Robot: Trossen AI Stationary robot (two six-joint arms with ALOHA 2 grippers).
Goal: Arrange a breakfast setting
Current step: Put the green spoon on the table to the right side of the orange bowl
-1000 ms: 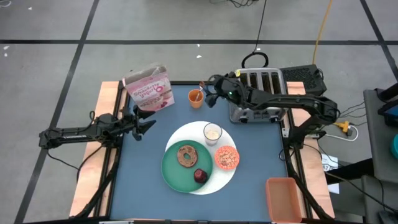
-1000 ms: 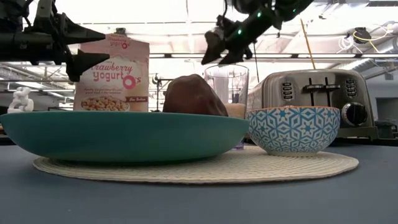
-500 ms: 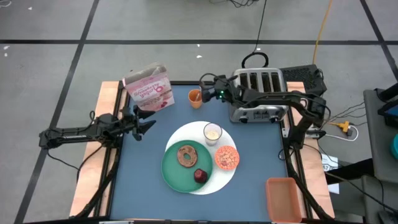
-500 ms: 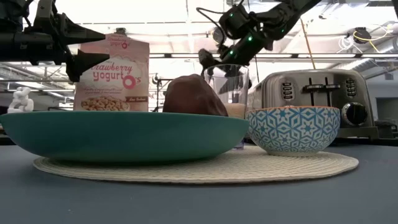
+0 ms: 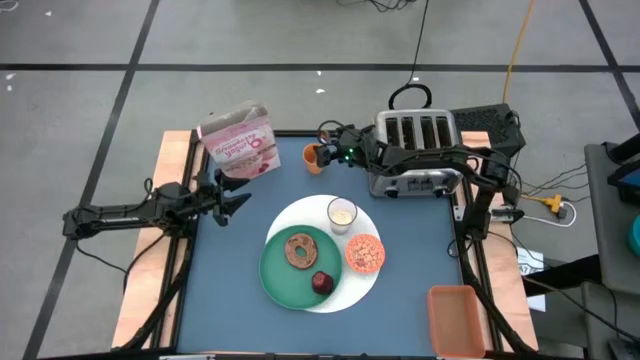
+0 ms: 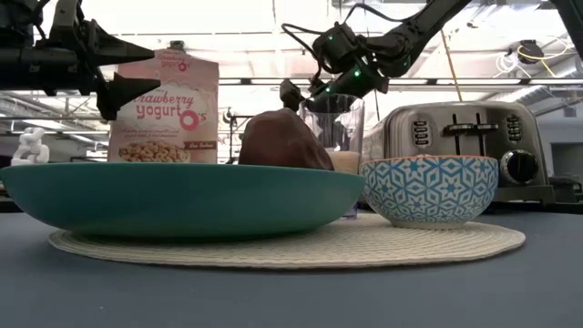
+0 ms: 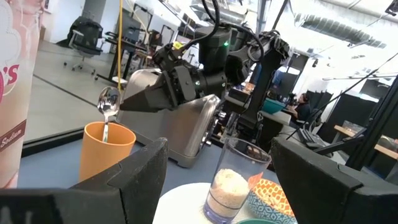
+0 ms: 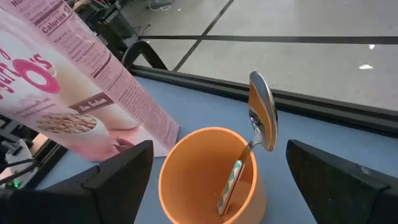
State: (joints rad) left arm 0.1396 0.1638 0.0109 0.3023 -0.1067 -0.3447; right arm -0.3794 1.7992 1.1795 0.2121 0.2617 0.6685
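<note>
A metal spoon (image 8: 261,112) stands handle-down in an orange cup (image 8: 208,177) at the table's far edge, leaning on the rim. My right gripper (image 8: 217,149) is open just beside the cup (image 5: 311,157), a finger on either side of it and the spoon (image 7: 109,102). A white round mat (image 5: 300,215) carries a green plate (image 5: 275,275) with a bagel (image 5: 299,249) and a dark red fruit (image 5: 321,283), a glass (image 5: 342,213) and a patterned bowl (image 5: 365,254). My left gripper (image 5: 237,196) waits open at the left.
A pink cereal box (image 5: 240,140) stands at the far left, close to the cup. A silver toaster (image 5: 420,150) sits at the far right under my right arm. An orange bin (image 5: 458,318) lies at the near right corner.
My right gripper has come down and toward the table's left edge, up to the orange cup, and has rolled about its own line. It has stayed open. The cup, the spoon and the setting have not moved.
</note>
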